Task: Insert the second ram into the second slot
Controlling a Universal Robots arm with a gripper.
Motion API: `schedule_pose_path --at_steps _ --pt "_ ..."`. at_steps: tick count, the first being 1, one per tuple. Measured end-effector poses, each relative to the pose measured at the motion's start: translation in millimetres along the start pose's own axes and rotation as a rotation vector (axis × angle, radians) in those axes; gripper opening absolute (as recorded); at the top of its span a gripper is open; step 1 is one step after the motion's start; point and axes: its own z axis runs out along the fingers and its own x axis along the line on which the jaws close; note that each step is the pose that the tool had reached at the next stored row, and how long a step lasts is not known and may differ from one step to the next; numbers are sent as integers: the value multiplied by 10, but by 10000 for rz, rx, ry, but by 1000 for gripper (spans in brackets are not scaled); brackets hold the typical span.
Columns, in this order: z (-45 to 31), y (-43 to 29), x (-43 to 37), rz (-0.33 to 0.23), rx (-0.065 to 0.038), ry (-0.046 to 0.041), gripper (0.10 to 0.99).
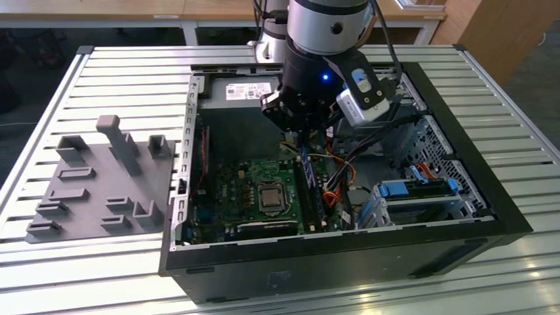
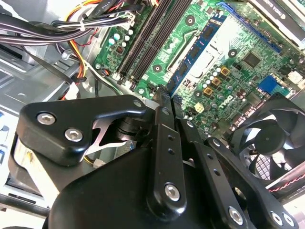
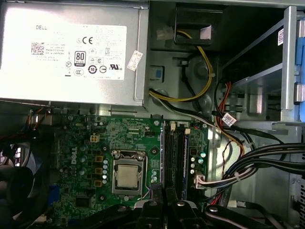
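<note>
Second ram (image 2: 198, 48) (blue stick w/ chips), clamped in claw (image 2: 165, 97), over mobo slots (image 2: 145, 43)

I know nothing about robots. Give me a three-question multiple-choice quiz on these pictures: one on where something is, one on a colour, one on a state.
1. Where is the gripper?
A. well off to one side of the case
B. reaching into the case, at the memory slots
C. high above the case, far from it

2. What colour is the ram?
A. red
B. blue
C. white

3. How is the case?
A. open
B. shut all round
C. wrapped in a cover

Answers:
1 B: the exterior view shows the arm reaching down into the case, over the slots.
2 B: the second wrist view shows a blue stick with dark chips on its face.
3 A: the green board lies in plain view inside.
</note>
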Motion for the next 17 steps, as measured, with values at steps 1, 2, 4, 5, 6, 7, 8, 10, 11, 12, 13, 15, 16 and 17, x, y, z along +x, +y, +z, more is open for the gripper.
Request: schedule_pose_path --at_steps 1,2,4,5,6,7,8,10,11,12,13,15,16,17 --pt "3 0 0 0 2 1 137" --pt "7 0 0 0 1 0 137" --pt "12 -1 0 0 2 1 137" --pt "14 -1 0 0 2 1 137" --pt "17 -1 0 0 2 1 137" --pt "18 -1 0 0 2 1 137" --pt "20 -1 0 1 2 1 137" --pt "24 -1 0 0 2 1 137" --pt "26 -1 0 0 2 1 137" --pt "28 -1 0 0 1 1 137" --pt "32 -1 0 0 0 0 137" --pt "38 -1 0 0 1 1 137" --pt "41 -1 0 0 2 1 137" --pt "45 -1 0 0 0 0 137"
